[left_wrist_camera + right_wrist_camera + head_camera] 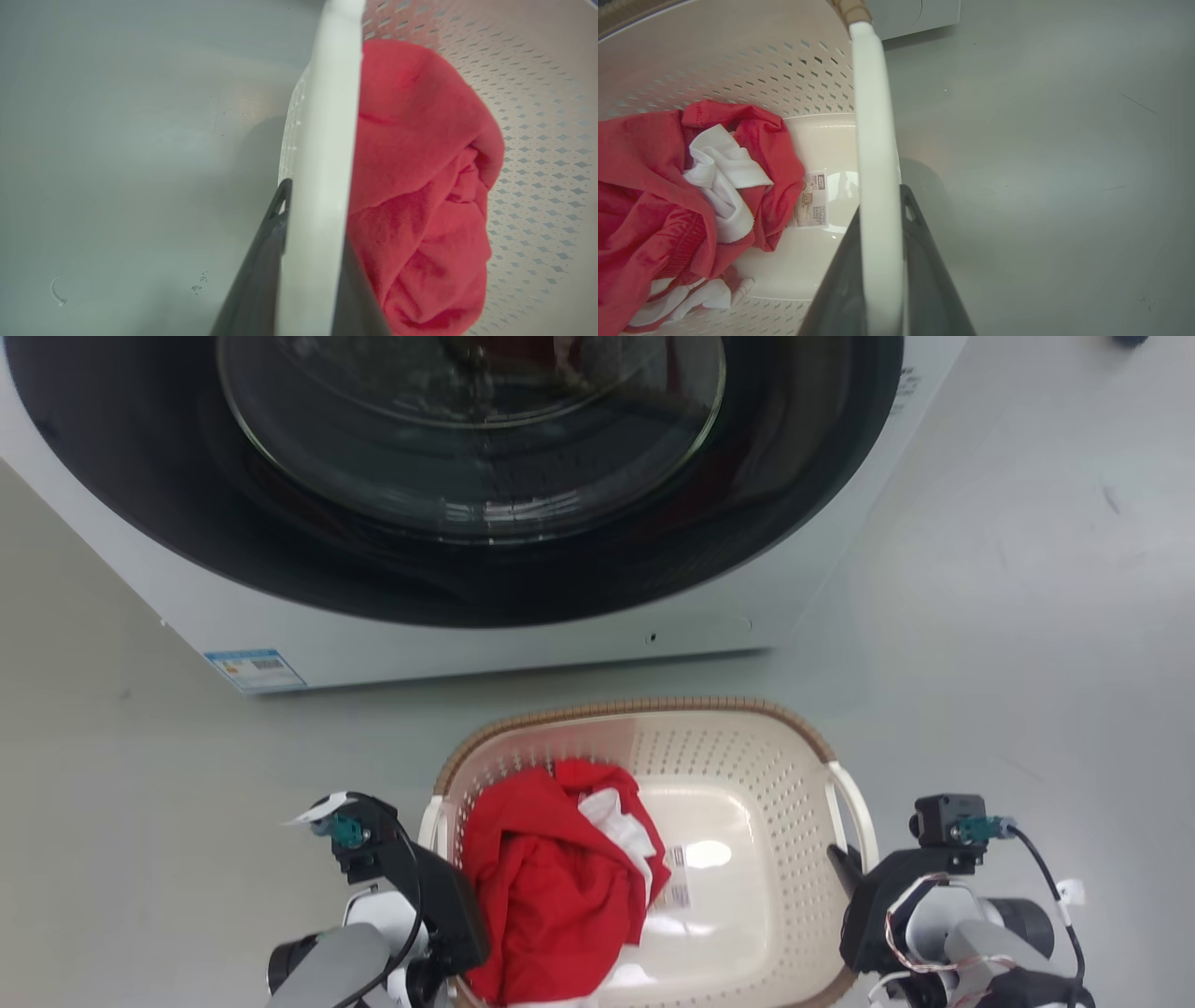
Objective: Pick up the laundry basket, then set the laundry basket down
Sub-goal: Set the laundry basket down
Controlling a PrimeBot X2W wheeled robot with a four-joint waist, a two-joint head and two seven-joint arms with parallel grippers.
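The cream laundry basket point(738, 754) with a brown woven-look rim stands in front of me on the grey floor. It holds a red garment point(551, 887) with a white cloth point(621, 821), beside a label point(674, 877) on its bottom. My left gripper point(434, 859) is shut on the basket's white left handle point(327, 116), one dark finger on each side of it. My right gripper point(845, 868) is likewise shut on the white right handle point(873, 116). Whether the basket rests on the floor or hangs just above it, I cannot tell.
A white front-loading washing machine point(560, 649) with a round dark glass door point(467, 429) stands just beyond the basket. Bare grey floor point(1027, 616) stretches to the left and right of the basket.
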